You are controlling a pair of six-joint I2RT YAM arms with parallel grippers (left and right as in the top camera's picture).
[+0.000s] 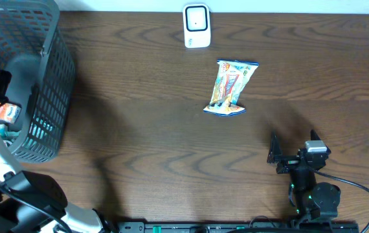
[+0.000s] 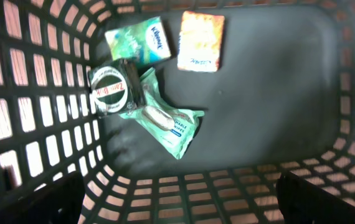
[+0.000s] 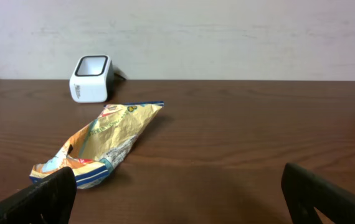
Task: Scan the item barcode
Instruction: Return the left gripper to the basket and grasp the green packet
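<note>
- Brown wooden table (image 1: 139,136) is spreading bare between my right gripper (image 3: 177,202) and the one snack packet (image 1: 231,87), which is lying flat near the middle, well apart from my fingers.
- One white scanner (image 1: 197,26) is standing at the far edge, near the packet but not touching it.
- My right jaws are gaping wide, gripping nothing.
- One grey mesh basket (image 1: 48,77) is sitting at the left edge. My left gripper (image 2: 177,205) is hanging inside it, jaws spread and gripping nothing, walls hemming it in.
- Four things are lying on its floor, bunched toward one corner: one dark square box, one green pouch (image 2: 168,121) touching it, one green tissue pack (image 2: 139,42), one orange-and-white packet (image 2: 200,40).
</note>
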